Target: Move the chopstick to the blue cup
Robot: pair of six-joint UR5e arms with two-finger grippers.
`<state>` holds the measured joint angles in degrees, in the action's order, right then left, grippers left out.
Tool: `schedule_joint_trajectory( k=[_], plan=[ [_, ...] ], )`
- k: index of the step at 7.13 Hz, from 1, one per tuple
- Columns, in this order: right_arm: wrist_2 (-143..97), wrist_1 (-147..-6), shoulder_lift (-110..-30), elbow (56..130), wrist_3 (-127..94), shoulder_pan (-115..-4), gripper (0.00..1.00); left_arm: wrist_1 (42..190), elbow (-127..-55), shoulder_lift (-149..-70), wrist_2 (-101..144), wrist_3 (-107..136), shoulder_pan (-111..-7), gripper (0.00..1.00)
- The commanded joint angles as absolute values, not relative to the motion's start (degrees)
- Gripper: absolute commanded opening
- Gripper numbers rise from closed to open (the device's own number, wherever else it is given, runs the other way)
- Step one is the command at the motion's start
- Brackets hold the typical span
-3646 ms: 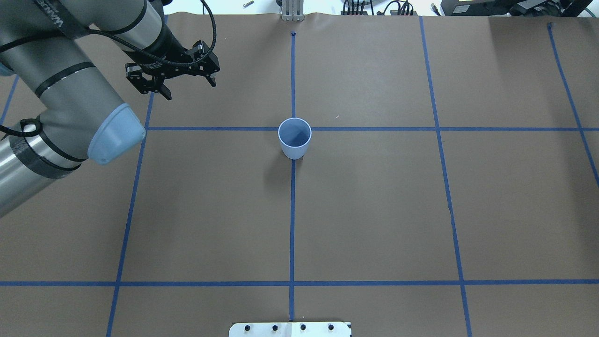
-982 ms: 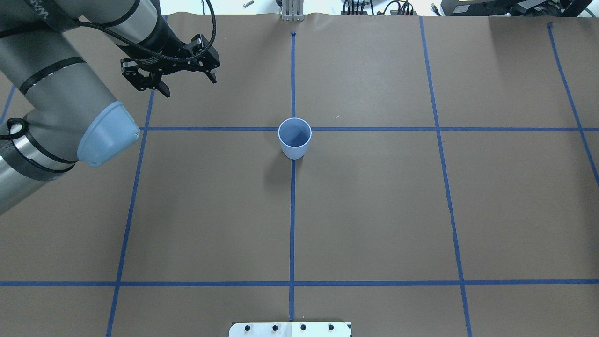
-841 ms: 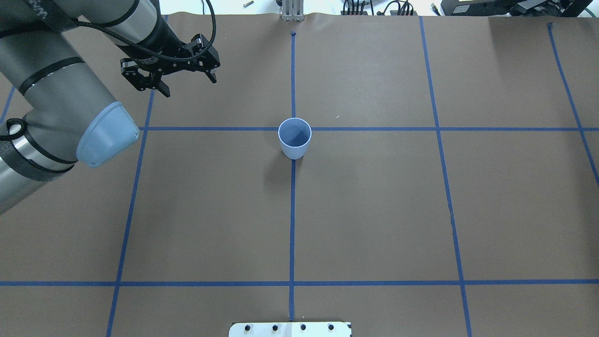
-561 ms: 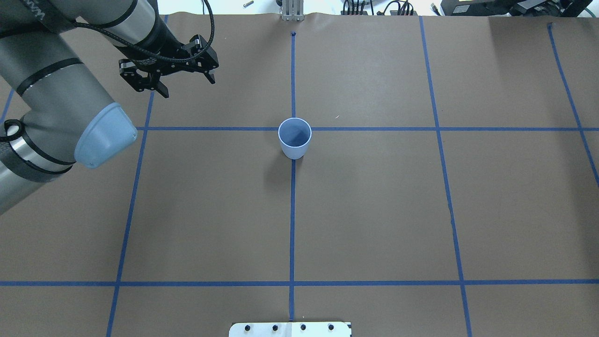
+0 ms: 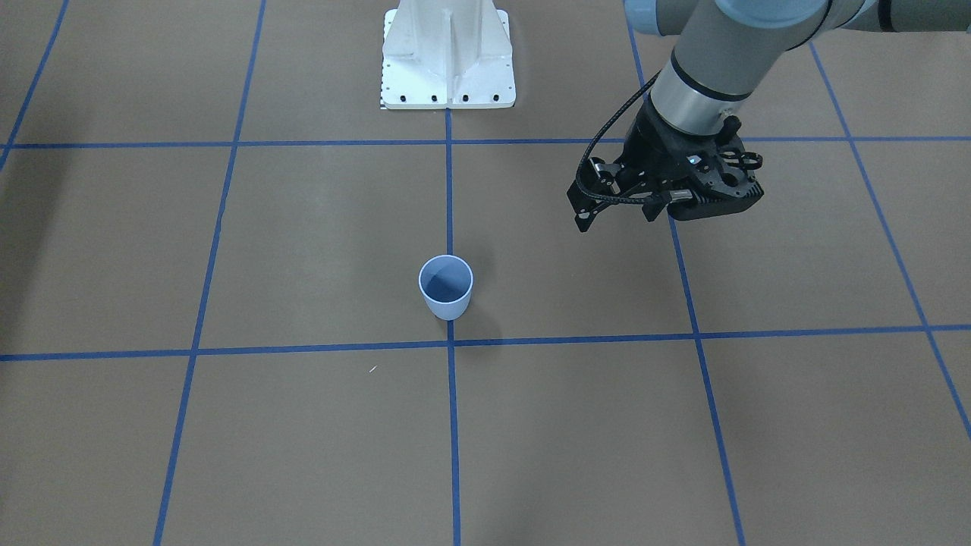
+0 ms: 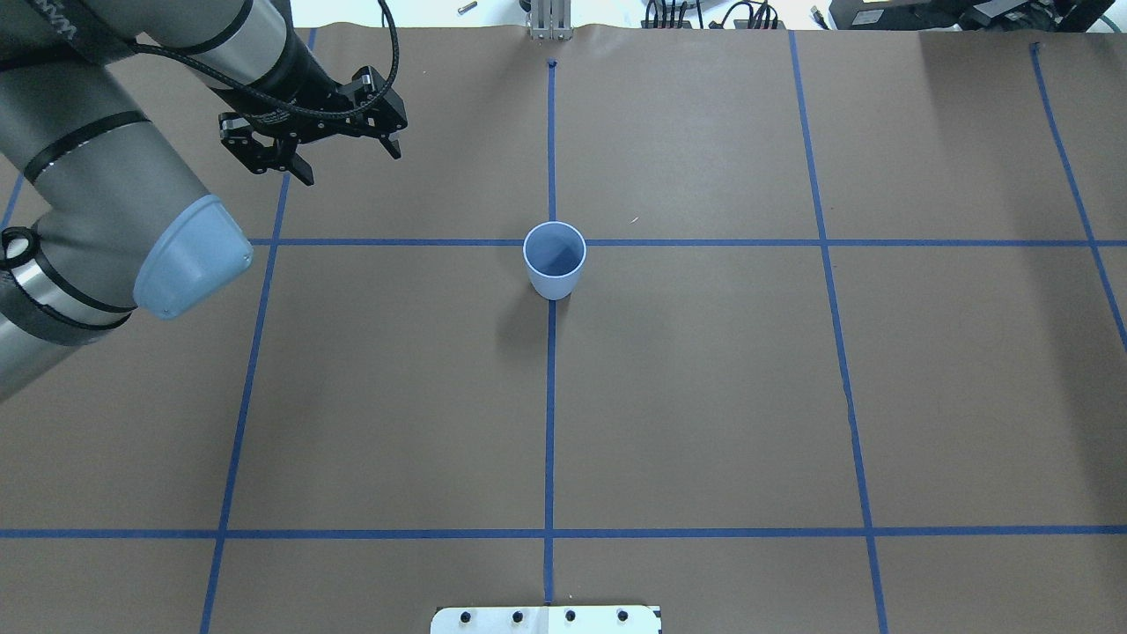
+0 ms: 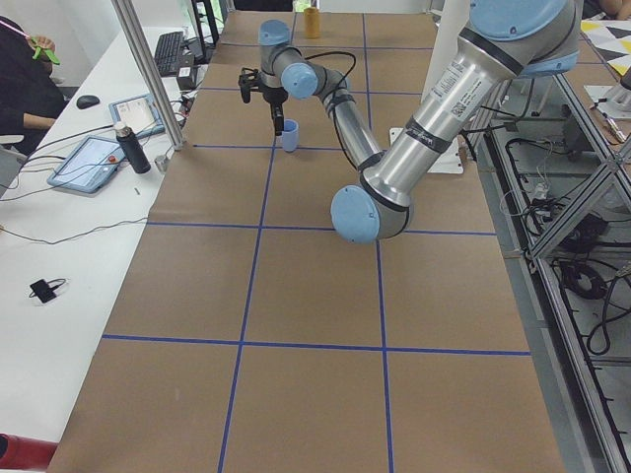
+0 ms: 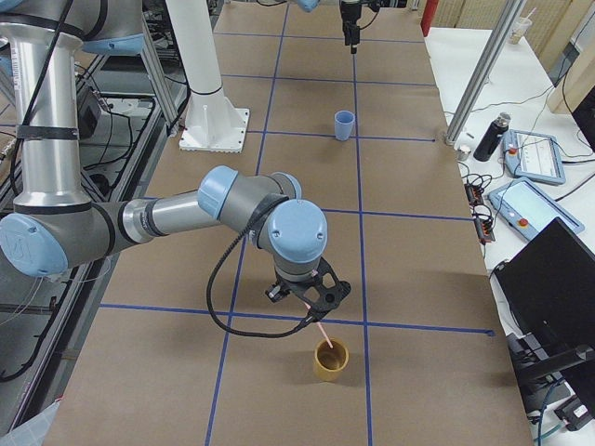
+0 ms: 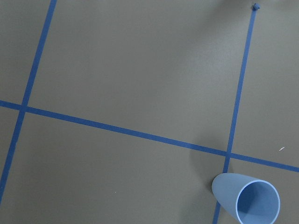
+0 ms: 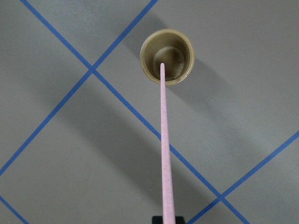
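The blue cup [image 6: 555,260] stands upright and empty at the table's middle, where tape lines cross; it also shows in the front view [image 5: 446,287] and the left wrist view [image 9: 247,198]. My left gripper [image 6: 348,163] hangs open and empty above the table, to the cup's left and farther back [image 5: 616,220]. My right gripper [image 8: 311,299] is out at the table's right end, shut on a pale pink chopstick [image 10: 164,140]. The stick points down, with its tip over the mouth of a tan cup [image 10: 167,56]. How deep the tip sits I cannot tell.
The white robot base plate [image 5: 447,53] sits at the near table edge. Blue tape lines grid the brown table cover. A metal post [image 8: 483,74], a dark bottle [image 8: 488,137] and tablets stand on the side desk beyond the far edge.
My left arm has drifted a little to the left and back, its gripper still open. The blue cup has not moved.
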<state>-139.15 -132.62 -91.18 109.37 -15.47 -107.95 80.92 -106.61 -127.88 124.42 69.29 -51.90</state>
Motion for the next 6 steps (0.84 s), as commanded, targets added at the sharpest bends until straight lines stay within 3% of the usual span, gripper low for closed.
schedule_joint_trajectory(
  k=[1,4,6],
  plan=[
    [-138.9,-141.4,-86.3,115.7,-15.4,-108.7,0.00,81.0,-107.0,-126.8,124.5,69.3,-51.9,0.99],
    [-144.1,-145.0,-68.9,112.3,-16.1,-97.8,0.00,81.2,-109.5,-123.6,124.5,65.5,-55.0,0.99],
    [-149.0,-144.5,-60.2,110.7,-24.8,-89.2,0.00,81.3,-109.3,-117.5,124.5,48.1,-62.1,0.99]
  ],
)
